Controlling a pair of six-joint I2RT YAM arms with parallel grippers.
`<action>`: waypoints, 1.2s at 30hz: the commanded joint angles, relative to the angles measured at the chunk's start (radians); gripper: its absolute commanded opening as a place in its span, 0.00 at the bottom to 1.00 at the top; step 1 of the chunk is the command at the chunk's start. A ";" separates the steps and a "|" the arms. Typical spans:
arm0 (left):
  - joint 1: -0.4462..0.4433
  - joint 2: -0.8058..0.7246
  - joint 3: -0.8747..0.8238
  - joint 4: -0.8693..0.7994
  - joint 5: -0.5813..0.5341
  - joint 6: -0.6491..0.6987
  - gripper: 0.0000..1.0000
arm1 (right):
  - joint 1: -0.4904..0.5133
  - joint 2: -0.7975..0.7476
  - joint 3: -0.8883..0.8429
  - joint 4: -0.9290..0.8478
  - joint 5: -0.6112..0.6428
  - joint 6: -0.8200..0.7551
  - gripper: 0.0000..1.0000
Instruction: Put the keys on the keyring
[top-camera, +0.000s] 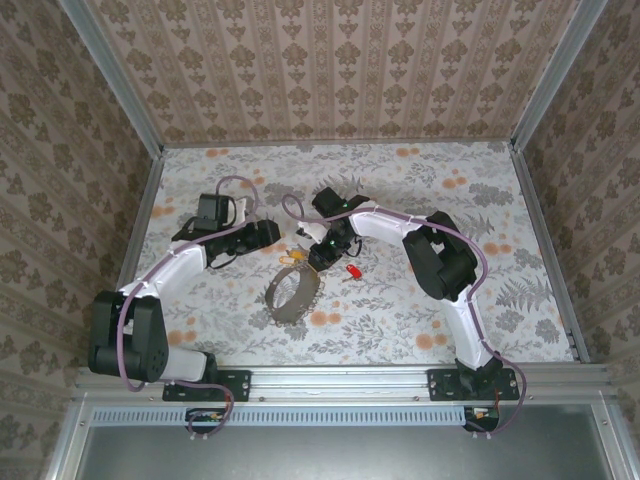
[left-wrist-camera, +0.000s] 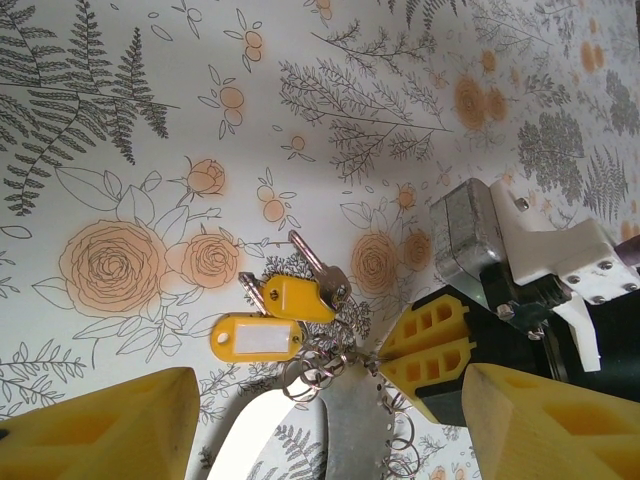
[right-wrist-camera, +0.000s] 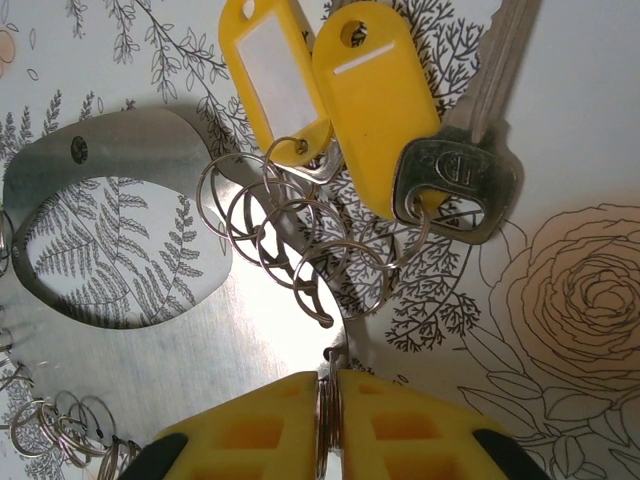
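Note:
The keyring (top-camera: 293, 295) is a bent metal band (right-wrist-camera: 120, 160) with several small split rings (right-wrist-camera: 290, 235) along its edge. Two keys and two yellow tags (left-wrist-camera: 255, 337) (right-wrist-camera: 375, 95) hang on these rings. A tiny key with a red head (top-camera: 352, 270) lies loose on the table, right of the band. My right gripper (right-wrist-camera: 328, 378) is shut on one split ring at the band's edge; it also appears in the left wrist view (left-wrist-camera: 385, 352). My left gripper (left-wrist-camera: 330, 400) stands open well above the table, off to the side of the band.
The flowered table cloth (top-camera: 420, 180) covers the floor inside patterned walls. The two arms meet at the table's middle, with a purple cable (top-camera: 295, 208) looping between them. Open room lies at the right and far side.

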 joint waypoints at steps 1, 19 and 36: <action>-0.011 0.003 0.004 -0.008 0.001 0.035 0.71 | 0.001 0.018 0.016 -0.025 -0.030 -0.005 0.12; -0.037 -0.077 -0.018 0.012 0.011 0.040 0.67 | 0.003 -0.343 -0.321 0.345 -0.161 -0.027 0.00; -0.196 -0.472 -0.127 0.155 0.085 0.099 0.26 | -0.006 -0.753 -0.623 0.735 -0.376 0.069 0.00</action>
